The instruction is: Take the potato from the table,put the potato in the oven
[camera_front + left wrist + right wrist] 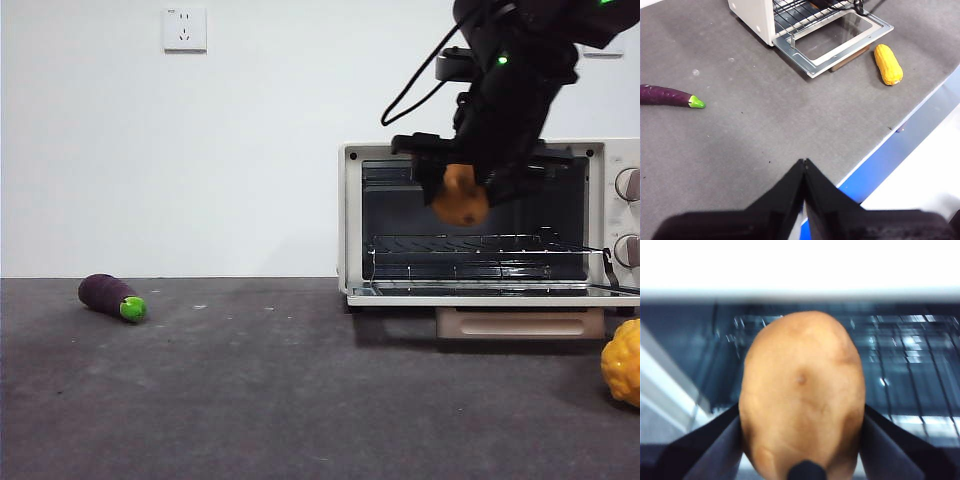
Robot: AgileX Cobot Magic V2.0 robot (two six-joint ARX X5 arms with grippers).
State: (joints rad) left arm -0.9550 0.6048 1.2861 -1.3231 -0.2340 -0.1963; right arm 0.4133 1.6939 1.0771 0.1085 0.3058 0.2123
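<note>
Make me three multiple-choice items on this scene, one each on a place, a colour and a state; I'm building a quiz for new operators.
1. Where is the potato?
A. on the table
B. in the right gripper, before the oven opening
C. beside the eggplant

2. What colour is the eggplant's tip?
A. green
B. red
C. white

3. How is the oven door?
A. shut
B. removed
C. open, folded down flat

Answers:
1 B, the right wrist view shows its jaws clamping the potato.
2 A, the tip is bright green.
3 C, the rack inside shows.
</note>
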